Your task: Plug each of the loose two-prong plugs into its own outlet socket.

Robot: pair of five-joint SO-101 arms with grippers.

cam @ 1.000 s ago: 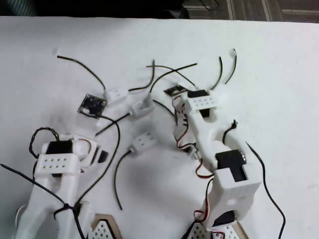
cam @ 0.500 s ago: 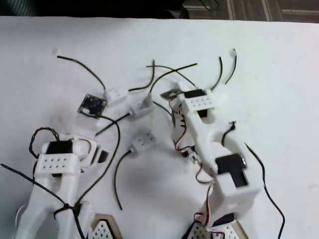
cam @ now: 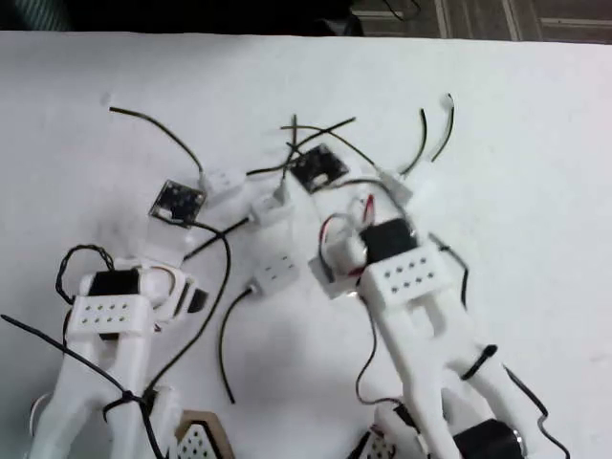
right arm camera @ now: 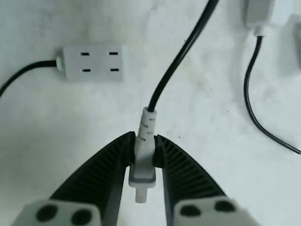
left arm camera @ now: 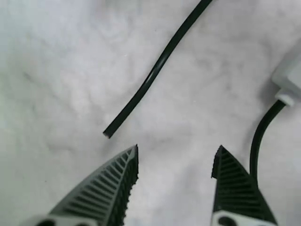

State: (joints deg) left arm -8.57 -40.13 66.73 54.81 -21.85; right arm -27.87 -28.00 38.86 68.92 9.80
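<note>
High view: right arm (cam: pixel 421 325) has drawn back toward its base since 1.0 s ago. Right wrist view: right gripper (right arm camera: pixel 143 136) clamped on white plug (right arm camera: pixel 142 165), prongs unclear; outlet socket block (right arm camera: pixel 92 62) lies beyond the fingertips, apart. Fingers of left gripper (left arm camera: pixel 176 153) wide, black cord end (left arm camera: pixel 109 133) just past one tip.

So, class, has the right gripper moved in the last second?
Yes. In the high view the right gripper, shut on a plug, has drawn back toward its base, now level with the outlet socket.
</note>
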